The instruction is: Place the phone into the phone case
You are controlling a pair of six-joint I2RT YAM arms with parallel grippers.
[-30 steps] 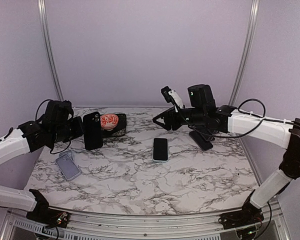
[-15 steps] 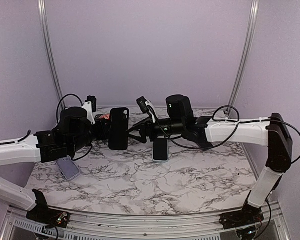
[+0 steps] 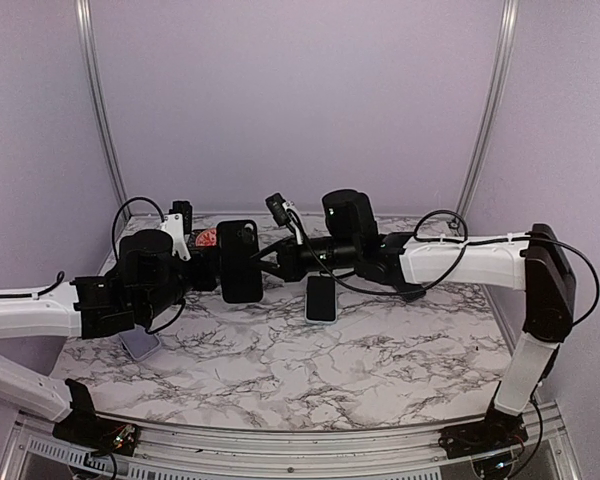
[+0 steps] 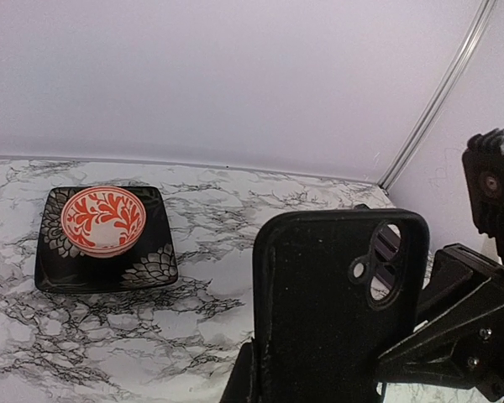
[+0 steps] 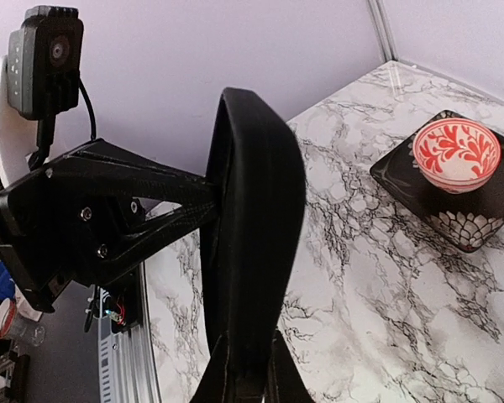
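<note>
Inward since a second ago: left gripper (image 4: 250,379) and right gripper (image 3: 268,262) now meet mid-table. Marble-veined table (image 3: 380,360); lilac walls (image 3: 300,100), metal rails (image 3: 98,120). One black phone case (image 3: 240,262) stands upright, pinched by the left gripper; the right gripper grips its edge too. One phone (image 3: 321,298) lies flat beneath the right wrist. One red bowl (image 4: 103,220) sits on one black plate (image 4: 155,267) ahead of the left gripper (one grey-blue slab (image 3: 138,345) lies behind it, half hidden).

Black phone case (image 3: 240,262) upright in air, camera cutout at top; dark-screened phone (image 3: 321,298) flat on table (image 3: 380,370) nearby.
</note>
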